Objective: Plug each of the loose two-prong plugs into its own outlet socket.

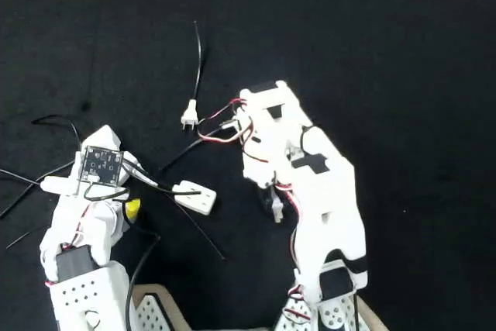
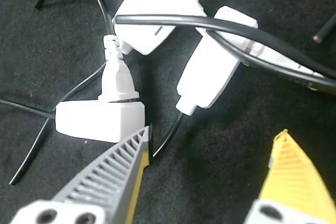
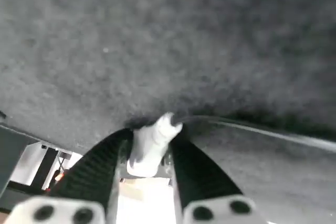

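The right pincer (image 3: 151, 137) grips a light, rigid plug (image 3: 149, 150) by its body, its springy cord (image 3: 252, 129) likely to tug, while the left pincer (image 2: 214, 130) gapes wide.

White arms (image 1: 318, 191) with red-black wiring (image 1: 223, 136); left pincer (image 2: 215, 130) ribbed grey and yellow

High view looking down over the table (image 1: 403, 60), both wrist views close against that same black surface.
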Available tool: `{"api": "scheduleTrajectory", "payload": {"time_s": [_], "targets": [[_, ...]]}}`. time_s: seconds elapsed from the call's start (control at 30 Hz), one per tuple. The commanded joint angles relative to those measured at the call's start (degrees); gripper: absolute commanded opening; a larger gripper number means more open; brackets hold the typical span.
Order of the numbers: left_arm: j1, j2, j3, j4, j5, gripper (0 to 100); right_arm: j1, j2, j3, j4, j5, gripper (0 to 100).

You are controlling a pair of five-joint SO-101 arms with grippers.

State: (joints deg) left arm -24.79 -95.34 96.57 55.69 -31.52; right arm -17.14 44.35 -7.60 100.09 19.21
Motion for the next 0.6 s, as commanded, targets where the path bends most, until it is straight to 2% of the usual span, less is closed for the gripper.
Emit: {"api": "scheduleTrajectory", "payload": {"time_s": [0.0, 0.3, 0.4, 0.57], "targets": [[0.6, -0.6, 0.7, -1.0, -0.4, 35, 0.8, -6.2, -4.0, 1.1, -1.1, 1.1], [0.6, -0.6, 0.7, -1.0, -0.4, 35, -2.8, -31.3, 5.8, 1.1, -1.3, 1.1], [0.6, -0.6, 0.7, -1.0, -0.4, 35, -4.9, -39.6, 7.1, -0.2, -4.0, 1.1], [0.6, -0.6, 0.7, -1.0, -0.4, 35, -9.8, -51.6, 13.5, -9.3, -6.2, 1.1]]}}
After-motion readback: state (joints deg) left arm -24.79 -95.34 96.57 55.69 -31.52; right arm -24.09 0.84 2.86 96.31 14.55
